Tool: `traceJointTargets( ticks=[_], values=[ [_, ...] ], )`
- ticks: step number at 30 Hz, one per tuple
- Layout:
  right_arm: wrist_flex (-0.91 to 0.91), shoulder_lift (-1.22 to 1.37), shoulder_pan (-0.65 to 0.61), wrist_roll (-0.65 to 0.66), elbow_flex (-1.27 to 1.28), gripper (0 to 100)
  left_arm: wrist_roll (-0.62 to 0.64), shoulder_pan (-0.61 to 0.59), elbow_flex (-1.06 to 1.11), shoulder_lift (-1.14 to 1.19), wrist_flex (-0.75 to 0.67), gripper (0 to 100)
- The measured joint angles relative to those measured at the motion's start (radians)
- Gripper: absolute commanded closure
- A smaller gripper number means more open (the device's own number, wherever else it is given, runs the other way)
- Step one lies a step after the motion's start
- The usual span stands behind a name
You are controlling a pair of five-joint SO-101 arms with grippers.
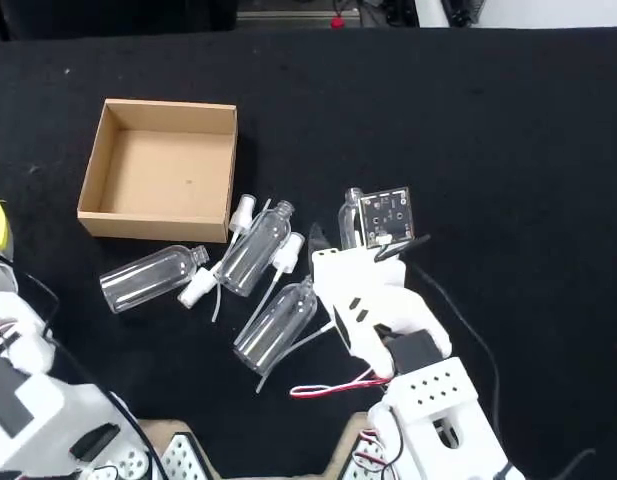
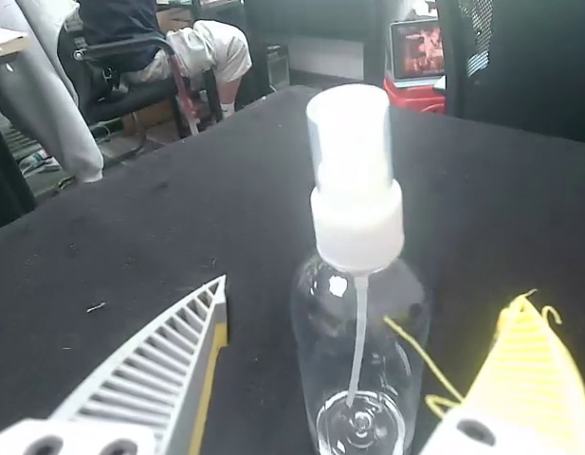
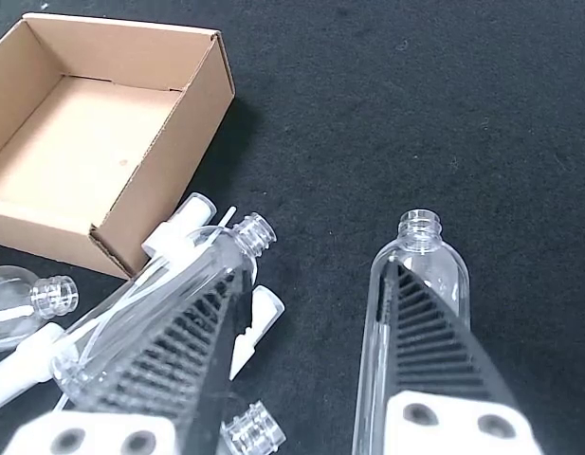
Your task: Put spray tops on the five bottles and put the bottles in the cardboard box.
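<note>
Black table [image 1: 508,150]; right gripper [image 1: 333,238] nearer, jaws spread, uncapped bottle [image 1: 349,213] just beside at 1 o'clock, long axis 12-to-6, neck toward 12; left gripper [image 2: 373,289] jaws spread too.

The uncapped bottle [image 3: 420,248] is half covered by the right gripper [image 3: 316,284], its base lost past the edge. From above, little beyond its neck is seen. The capped bottle [image 2: 360,313] is cut off at its base in the left wrist view.
</note>
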Motion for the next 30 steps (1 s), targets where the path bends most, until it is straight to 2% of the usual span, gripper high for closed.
traceJointTargets(
  ticks=[10, 16, 30],
  values=[
    [0.0, 0.0, 0.0, 0.0, 0.0, 78.6, 0.018, 0.002, -0.12, 0.107, 0.0, 58],
    [0.0, 0.0, 0.0, 0.0, 0.0, 78.6, 0.021, 0.04, -0.124, 0.107, 0.0, 58],
    [0.0, 0.0, 0.0, 0.0, 0.0, 78.6, 0.021, 0.048, -0.124, 0.117, 0.0, 58]
  ],
)
